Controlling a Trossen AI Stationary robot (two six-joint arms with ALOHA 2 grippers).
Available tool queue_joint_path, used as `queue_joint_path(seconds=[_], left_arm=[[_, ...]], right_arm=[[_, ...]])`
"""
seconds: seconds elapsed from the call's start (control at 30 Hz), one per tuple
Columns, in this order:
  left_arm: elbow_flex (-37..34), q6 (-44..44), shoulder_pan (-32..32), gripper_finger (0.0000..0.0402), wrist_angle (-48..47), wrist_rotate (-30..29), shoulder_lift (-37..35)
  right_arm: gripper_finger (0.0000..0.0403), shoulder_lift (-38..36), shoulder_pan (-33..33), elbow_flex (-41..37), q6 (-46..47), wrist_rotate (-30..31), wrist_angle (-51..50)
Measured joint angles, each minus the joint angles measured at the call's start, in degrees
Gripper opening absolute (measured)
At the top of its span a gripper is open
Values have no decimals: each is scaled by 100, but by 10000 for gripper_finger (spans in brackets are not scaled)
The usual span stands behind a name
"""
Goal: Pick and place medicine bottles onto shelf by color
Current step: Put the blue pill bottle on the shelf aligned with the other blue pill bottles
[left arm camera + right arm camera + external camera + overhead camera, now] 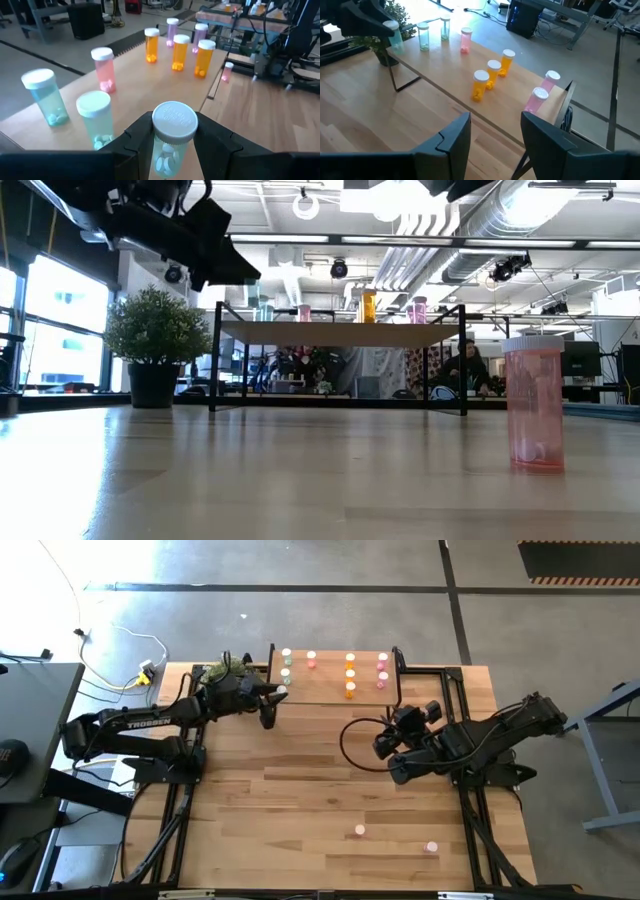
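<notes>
From above, the left gripper [272,698] sits at the shelf's [330,692] left front edge, by the green bottles [286,664]; orange bottles [350,675] stand mid-shelf and magenta ones [382,670] to the right. The right gripper [385,745] waits over the desk [300,800], well apart from the two pink bottles [360,831] left near the front edge.

From desk level, one pink bottle [534,408] stands upright close by; the shelf stands behind it beside a plant [155,345].

The left wrist view shows its fingers [137,132] clamped on a green bottle [172,135], upright, just over the shelf top near two other greens [95,117] and a pink [104,67].

The right wrist view shows its fingers [452,132] parted with nothing between them.

To place well, I judge the left arm should lower straight down, keep the bottle upright, set it clear of the neighbouring greens, and let go only once the base rests flat.
</notes>
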Motion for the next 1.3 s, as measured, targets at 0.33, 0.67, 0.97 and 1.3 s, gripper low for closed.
queue_joint_path(seconds=[0.33, 0.67, 0.97, 1.3], left_arm=[[-32, 67, -4, 115, 84, -223, 356], [-16, 384, 17, 115, 86, -305, 365], [99, 336, 17, 115, 33, -281, 378], [101, 334, 17, 115, 140, -347, 582]], right_arm=[[165, 0, -3, 0, -46, -13, 0], [165, 0, -3, 0, -46, -29, 0], [165, 0, -3, 0, -44, -53, 0], [165, 0, -3, 0, -44, -131, 0]])
